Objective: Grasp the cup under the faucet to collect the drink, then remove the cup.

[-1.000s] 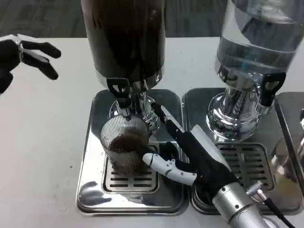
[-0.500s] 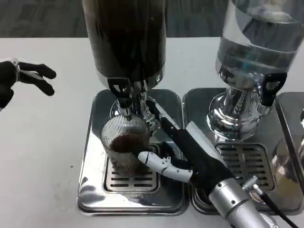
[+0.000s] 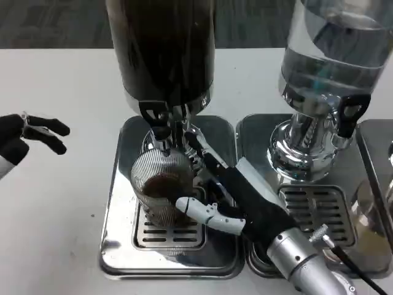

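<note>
Cup [image 3: 161, 184] is sitting on the grate of the drip tray [image 3: 116, 209], right under the faucet [image 3: 161, 132] of the dark drink tank [image 3: 163, 55]. It is standing there so the drink can be falling into it, and brown drink is lying inside it. I am bringing my open right hand [image 3: 245, 206] to the cup from the right side. My white thumb is crossing the front of it and my long fingers [image 3: 206, 157] are reaching past its far side, but I am not gripping it yet and it is not tipping. I am keeping my left hand [image 3: 24, 138] out over the bare worktop [image 3: 61, 184], well apart from the tray. It is holding nothing and its fingers are spread apart.
</note>
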Motion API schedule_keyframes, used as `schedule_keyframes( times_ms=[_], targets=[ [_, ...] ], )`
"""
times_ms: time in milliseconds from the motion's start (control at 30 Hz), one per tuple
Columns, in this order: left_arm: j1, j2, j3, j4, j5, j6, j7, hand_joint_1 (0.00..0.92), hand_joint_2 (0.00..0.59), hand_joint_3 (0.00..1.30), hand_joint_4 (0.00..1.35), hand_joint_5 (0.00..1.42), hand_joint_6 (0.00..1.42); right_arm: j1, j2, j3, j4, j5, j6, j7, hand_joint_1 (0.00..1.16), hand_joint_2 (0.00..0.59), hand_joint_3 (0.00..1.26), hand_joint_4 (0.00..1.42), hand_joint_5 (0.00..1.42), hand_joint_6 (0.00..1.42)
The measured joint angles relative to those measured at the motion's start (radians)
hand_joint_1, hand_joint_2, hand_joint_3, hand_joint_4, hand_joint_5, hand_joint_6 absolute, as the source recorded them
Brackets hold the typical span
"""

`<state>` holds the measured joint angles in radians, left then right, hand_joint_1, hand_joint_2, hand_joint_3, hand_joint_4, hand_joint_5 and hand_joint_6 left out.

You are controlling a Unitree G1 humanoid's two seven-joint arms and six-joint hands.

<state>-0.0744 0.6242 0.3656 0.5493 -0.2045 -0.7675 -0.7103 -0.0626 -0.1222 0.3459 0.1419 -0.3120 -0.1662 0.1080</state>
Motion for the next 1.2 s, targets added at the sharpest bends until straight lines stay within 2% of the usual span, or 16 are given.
schedule_keyframes(
  times_ms=[233,567,800,1200],
  targets=[
    [0.003,0.0,-0.033,0.033,0.02,-0.034,0.003,0.0,0.061,0.53,0.57,0.45,0.24,-0.028,0.0,-0.002,0.019,0.01,-0.005,0.009,0.43,0.233,0.0,0.0,0.0,0.0],
    [0.009,0.0,-0.062,0.055,0.022,-0.039,0.007,0.0,0.058,0.53,0.56,0.44,0.23,-0.045,-0.003,-0.002,0.051,0.027,-0.021,0.04,0.43,0.208,0.0,0.0,0.0,0.0],
    [0.01,0.003,-0.067,0.062,0.022,-0.04,0.019,0.0,0.06,0.55,0.57,0.45,0.23,-0.074,-0.006,0.0,0.074,0.036,-0.024,0.092,0.43,0.203,0.0,0.0,0.0,0.0],
    [0.01,0.004,-0.069,0.068,0.022,-0.04,0.023,0.0,0.056,0.57,0.6,0.46,0.23,-0.101,-0.009,0.002,0.102,0.034,-0.027,0.12,0.43,0.197,0.0,0.0,0.0,0.0]
  ],
)
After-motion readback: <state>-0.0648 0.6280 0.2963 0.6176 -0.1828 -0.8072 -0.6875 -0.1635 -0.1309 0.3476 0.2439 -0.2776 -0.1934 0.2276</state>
